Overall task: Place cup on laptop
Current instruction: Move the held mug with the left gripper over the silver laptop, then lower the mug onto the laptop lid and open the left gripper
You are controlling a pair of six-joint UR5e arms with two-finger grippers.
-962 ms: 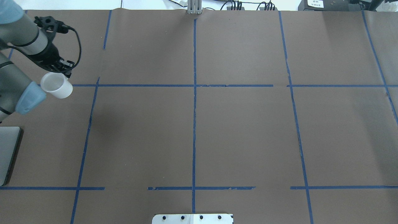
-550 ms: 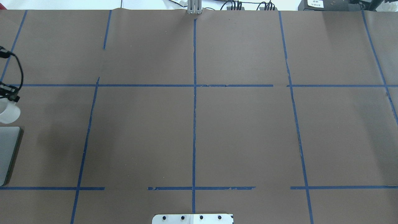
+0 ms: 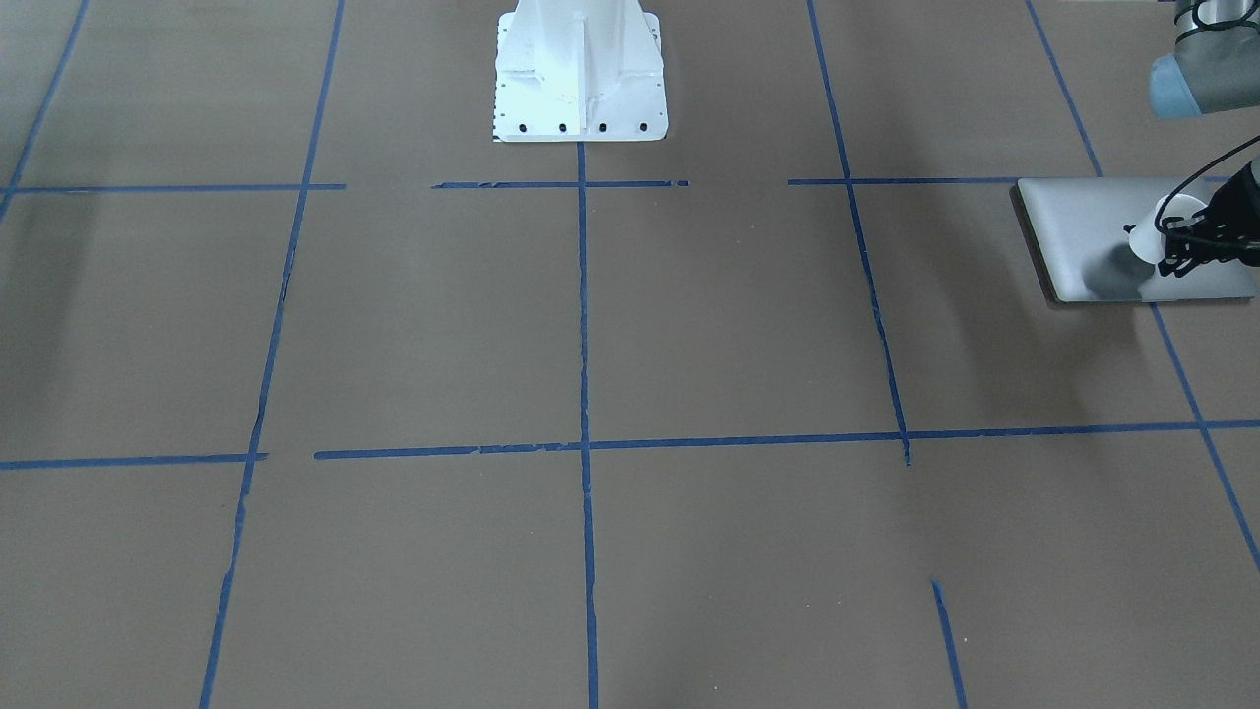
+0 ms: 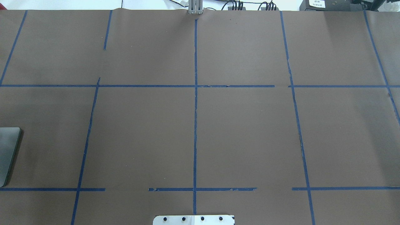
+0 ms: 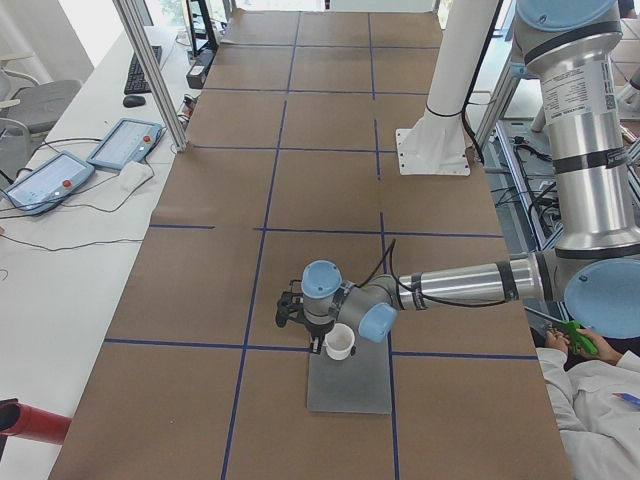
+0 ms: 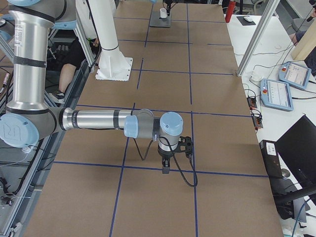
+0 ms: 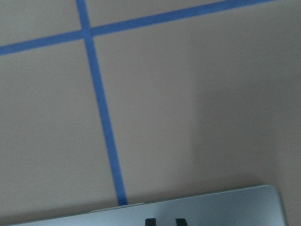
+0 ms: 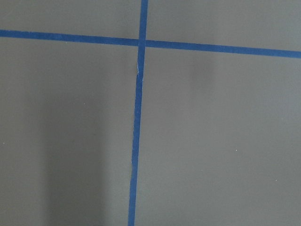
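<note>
Your left gripper (image 3: pixel 1171 244) has its jaws clamped on the cup (image 3: pixel 1145 239), holding it over the laptop (image 3: pixel 1083 222). The cup's shadow (image 3: pixel 1110 274) falls on the lid, and you cannot tell whether the cup touches it. The laptop lies flat near the left end of the table (image 4: pixel 243 131). The right gripper (image 6: pixel 166 167) hangs over a crossing of blue tape lines (image 8: pixel 138 117), and you cannot tell how its jaws stand.
</note>
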